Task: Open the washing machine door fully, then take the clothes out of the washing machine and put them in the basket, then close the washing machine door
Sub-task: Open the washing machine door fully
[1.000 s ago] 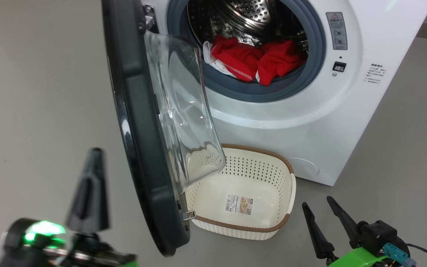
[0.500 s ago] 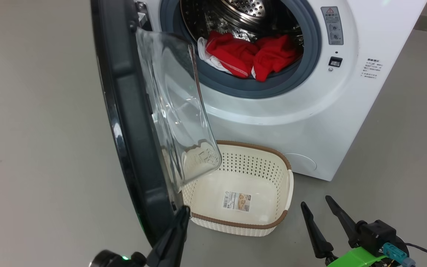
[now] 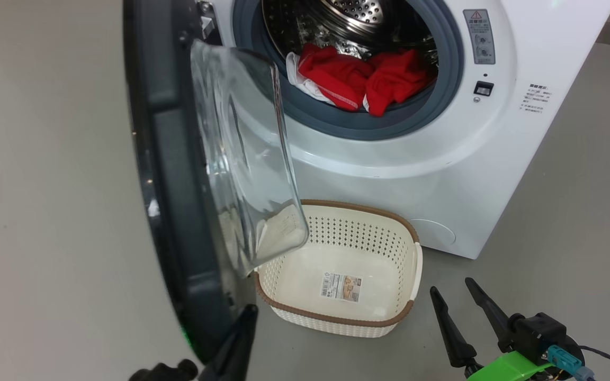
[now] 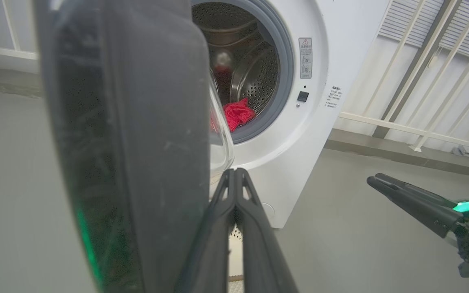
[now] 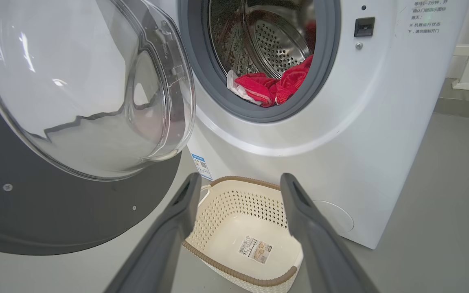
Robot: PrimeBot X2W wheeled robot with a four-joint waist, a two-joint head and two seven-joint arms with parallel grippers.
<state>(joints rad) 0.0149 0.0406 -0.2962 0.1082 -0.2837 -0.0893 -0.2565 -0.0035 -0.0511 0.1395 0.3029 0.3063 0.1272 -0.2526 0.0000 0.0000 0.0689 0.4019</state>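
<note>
My left pincer (image 4: 234, 173), pressed together, sits just beside the open washing machine door (image 3: 178, 185). My right pincer (image 3: 451, 286) hangs spread near the basket (image 3: 358, 205); the clothes (image 3: 337, 74) lie in the drum (image 3: 358, 10).

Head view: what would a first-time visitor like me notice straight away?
The bright red clothes heaped at the mouth of the white washing machine, upper middle. Next, the big round door swung open at left, with its clear glass bulge. Below the opening, an empty cream basket sits on the grey floor.
</note>
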